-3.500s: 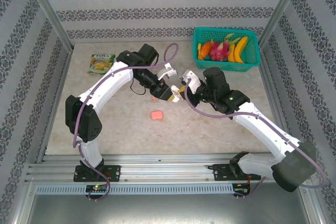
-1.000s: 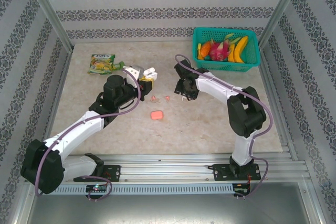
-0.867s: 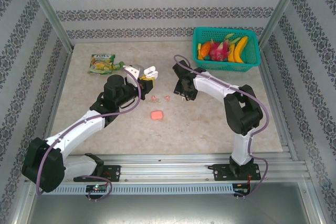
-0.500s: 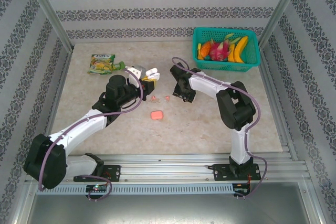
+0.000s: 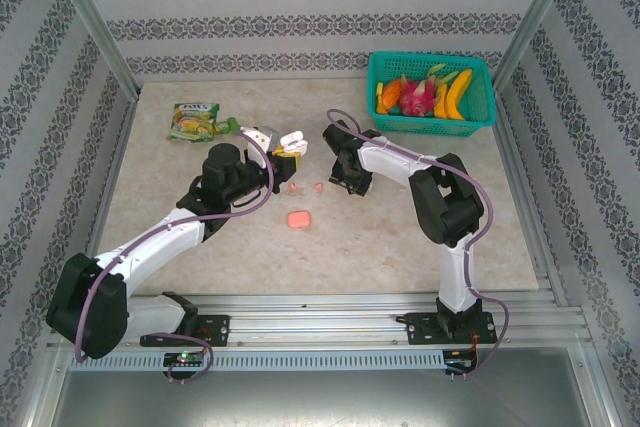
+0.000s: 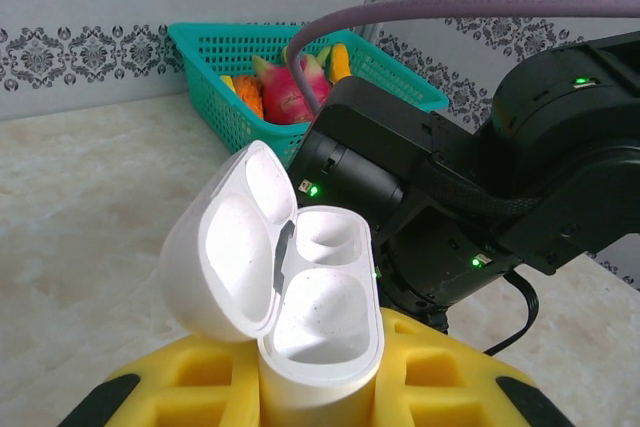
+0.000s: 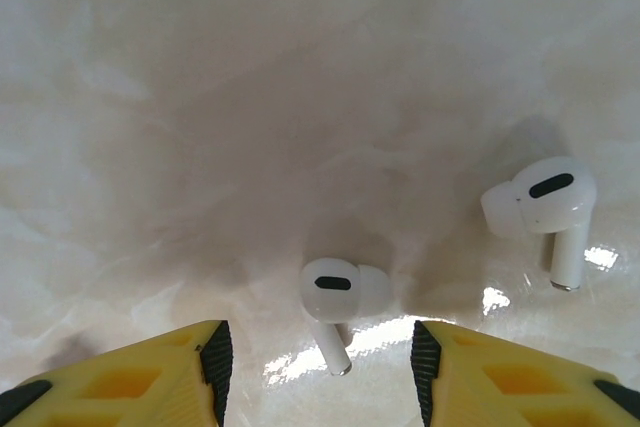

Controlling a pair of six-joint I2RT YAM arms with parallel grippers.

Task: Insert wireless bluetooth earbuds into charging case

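Observation:
My left gripper is shut on the white charging case, which it holds upright with the lid flipped open to the left and both wells empty. In the top view that case hangs above the table left of centre. My right gripper points down at the table, open. One white earbud lies between its yellow fingers, touching neither. A second white earbud lies to its right. Two pale pink earbuds rest on the table beside the right gripper.
A small pink case lies shut on the table in front of the earbuds. A teal basket of toy fruit stands at the back right. A green snack packet lies at the back left. The right arm's black wrist is close behind the white case.
The right arm has folded in toward the left and its gripper has come down over the white earbuds, jaws opening partway. The left gripper has moved left with the case.

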